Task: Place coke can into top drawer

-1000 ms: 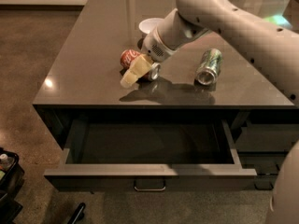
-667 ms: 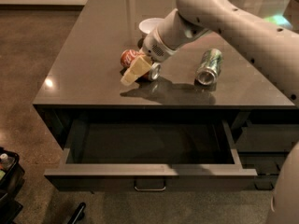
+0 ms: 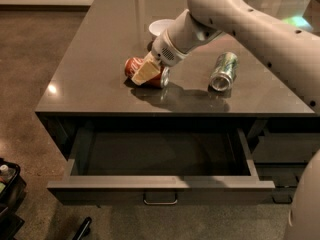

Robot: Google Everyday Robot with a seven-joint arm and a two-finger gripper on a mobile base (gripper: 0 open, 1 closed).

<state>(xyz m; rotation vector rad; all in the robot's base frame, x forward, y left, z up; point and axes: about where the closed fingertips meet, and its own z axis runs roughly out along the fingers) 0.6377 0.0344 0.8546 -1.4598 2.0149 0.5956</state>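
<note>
The coke can (image 3: 133,67) is laid sideways on the tabletop (image 3: 95,49), at 12 o'clock from the open drawer (image 3: 160,183). The gripper (image 3: 146,74) is set over it; its hold cannot be told. Light, thin, slippery: best held round the middle.

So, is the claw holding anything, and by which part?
Cannot be told: the claw sits over the middle of the small red aluminium can lying on the grey countertop.
</note>
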